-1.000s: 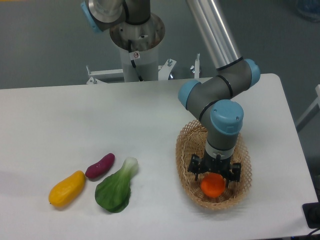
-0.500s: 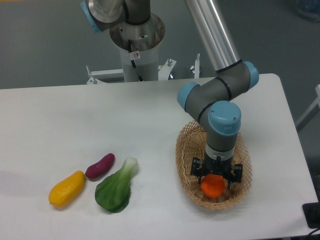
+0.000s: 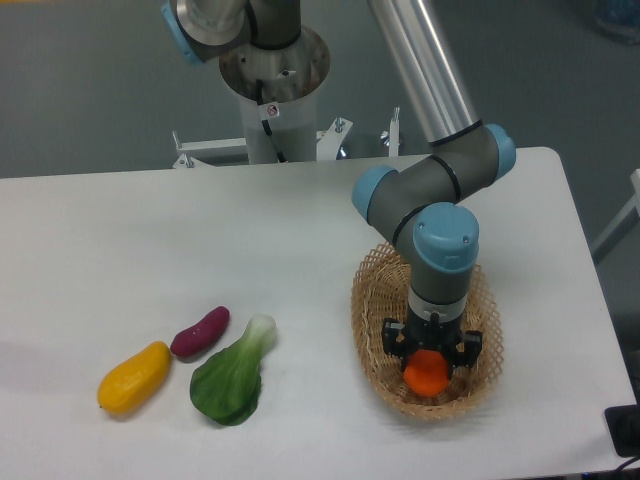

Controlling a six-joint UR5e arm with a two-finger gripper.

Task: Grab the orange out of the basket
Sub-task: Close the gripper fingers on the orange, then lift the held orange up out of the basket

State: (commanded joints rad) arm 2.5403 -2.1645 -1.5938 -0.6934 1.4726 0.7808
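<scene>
The orange [image 3: 427, 375] is a small round bright-orange fruit lying in the near half of the oval tan wicker basket [image 3: 372, 330] on the right of the table. My gripper [image 3: 428, 356] points straight down into the basket. Its black fingers [image 3: 394, 342] stand on either side of the orange's upper half. The jaws are spread a little wider than the fruit and look open. The contact between pads and orange is hidden by the wrist.
On the table's left lie a yellow-orange mango-shaped fruit [image 3: 134, 377], a purple sweet potato [image 3: 200, 332] and a green bok choy [image 3: 233, 374]. The robot's base column [image 3: 272, 90] stands behind the table. The table's right edge is near the basket.
My gripper has come down a little further over the orange and its fingers have drawn slightly inward. The orange stays in the same spot in the basket.
</scene>
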